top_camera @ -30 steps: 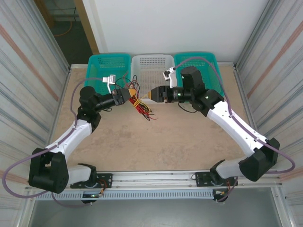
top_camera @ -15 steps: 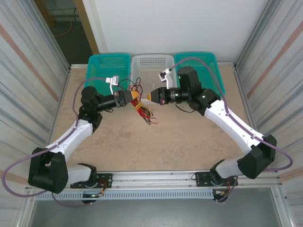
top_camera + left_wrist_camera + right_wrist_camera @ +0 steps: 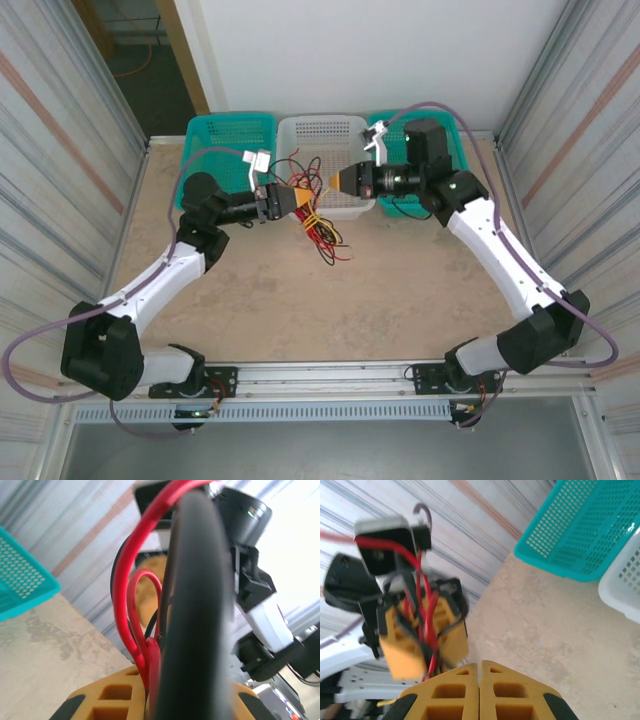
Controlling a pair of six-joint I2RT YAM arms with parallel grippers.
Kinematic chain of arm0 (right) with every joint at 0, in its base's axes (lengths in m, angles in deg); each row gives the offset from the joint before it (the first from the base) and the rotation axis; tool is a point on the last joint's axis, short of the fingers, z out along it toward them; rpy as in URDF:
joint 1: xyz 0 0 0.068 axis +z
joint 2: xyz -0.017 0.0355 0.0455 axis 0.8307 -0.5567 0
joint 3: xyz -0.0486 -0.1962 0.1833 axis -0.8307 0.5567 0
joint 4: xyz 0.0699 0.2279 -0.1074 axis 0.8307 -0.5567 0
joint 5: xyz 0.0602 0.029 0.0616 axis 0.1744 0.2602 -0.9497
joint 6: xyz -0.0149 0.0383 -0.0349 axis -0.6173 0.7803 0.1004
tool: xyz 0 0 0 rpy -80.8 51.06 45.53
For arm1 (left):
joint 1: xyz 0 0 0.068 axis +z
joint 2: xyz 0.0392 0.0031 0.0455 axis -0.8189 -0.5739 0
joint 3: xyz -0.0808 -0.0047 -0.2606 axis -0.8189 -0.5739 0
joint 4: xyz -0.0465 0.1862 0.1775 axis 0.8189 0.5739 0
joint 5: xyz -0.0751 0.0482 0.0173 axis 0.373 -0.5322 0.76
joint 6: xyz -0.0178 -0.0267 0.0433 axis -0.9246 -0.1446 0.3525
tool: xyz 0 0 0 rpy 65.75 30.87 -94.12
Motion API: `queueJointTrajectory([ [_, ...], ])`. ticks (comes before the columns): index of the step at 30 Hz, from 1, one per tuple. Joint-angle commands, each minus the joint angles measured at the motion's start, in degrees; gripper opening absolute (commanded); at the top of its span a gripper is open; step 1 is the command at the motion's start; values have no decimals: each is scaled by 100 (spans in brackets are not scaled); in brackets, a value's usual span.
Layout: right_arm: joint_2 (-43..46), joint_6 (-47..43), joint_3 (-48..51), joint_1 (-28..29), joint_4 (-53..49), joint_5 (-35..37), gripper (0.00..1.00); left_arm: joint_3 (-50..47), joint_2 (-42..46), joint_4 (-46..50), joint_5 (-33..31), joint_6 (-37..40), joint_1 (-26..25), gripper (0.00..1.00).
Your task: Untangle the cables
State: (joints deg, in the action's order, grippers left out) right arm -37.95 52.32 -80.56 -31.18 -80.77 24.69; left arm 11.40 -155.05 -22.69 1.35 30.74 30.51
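Dangling cables (image 3: 322, 232) beside white basket (image 3: 322, 122) edge

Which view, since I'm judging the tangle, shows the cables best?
The top external view: all the cables show there as one bunch, hanging from the left pincer and trailing toward the table. The left wrist view gives only blurred red and dark loops up close. The right wrist view shows red strands gripped in the left pincer.
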Motion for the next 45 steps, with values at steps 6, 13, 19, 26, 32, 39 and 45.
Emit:
queueJointTrajectory([
  [6, -676, 1958, 804, -572, 2878, -464, 0, 710, 202, -1036, -49, -379, -400, 0],
  [13, -912, 3543, 2188, -113, 5827, -48, 0, 677, 549, -1191, -1962, 29, -469, 0],
  [19, -974, 4315, 2799, 324, 7190, 598, 0, 544, 699, -1129, -3882, 937, -611, 0],
  [26, -687, 4851, 3547, 632, 7814, 1769, 0, 84, 1041, -534, -6842, 2099, -699, 0],
  [32, -218, 4742, 3975, 1249, 7629, 2570, 0, -162, 856, -803, -8002, 2341, -605, 0],
  [39, 448, 4276, 4064, 1711, 6898, 2854, 0, -394, 473, -968, -7927, 1957, -413, 0],
  [45, 1329, 2137, 2320, 1593, 3357, 3028, 0, -693, 639, -264, -7312, 1875, -228, 0],
])
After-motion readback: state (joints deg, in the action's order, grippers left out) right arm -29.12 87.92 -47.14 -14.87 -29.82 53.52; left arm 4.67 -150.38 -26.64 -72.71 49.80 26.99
